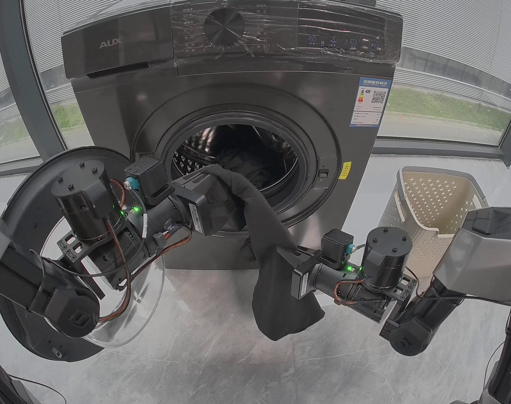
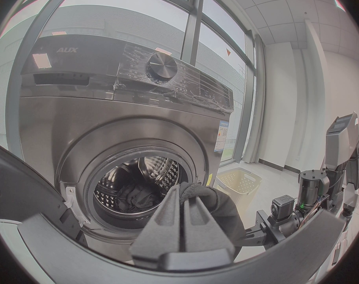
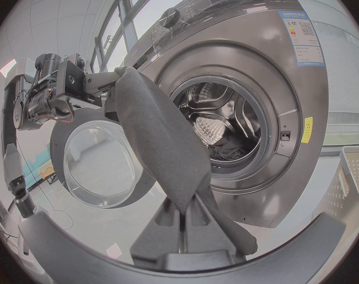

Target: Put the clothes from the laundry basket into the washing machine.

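Observation:
A dark grey garment point(image 1: 266, 242) hangs in front of the washing machine point(image 1: 233, 85), stretched between both grippers. My left gripper point(image 1: 213, 183) is shut on its upper end at the lip of the open drum point(image 1: 238, 158); the same pinch appears in the left wrist view, where the garment point(image 2: 215, 206) bunches over my left gripper point(image 2: 183, 202). My right gripper point(image 1: 286, 256) is shut on the cloth lower down, below the drum opening; in the right wrist view the garment point(image 3: 159, 139) rises from my right gripper point(image 3: 183, 213). Dark clothes point(image 3: 230, 148) lie inside the drum. The laundry basket point(image 1: 435, 209) stands to the right.
The round glass door point(image 1: 70, 253) is swung open to the left, behind my left arm. Pale tiled floor point(image 1: 210, 332) lies in front of the machine. Windows surround the machine at the back.

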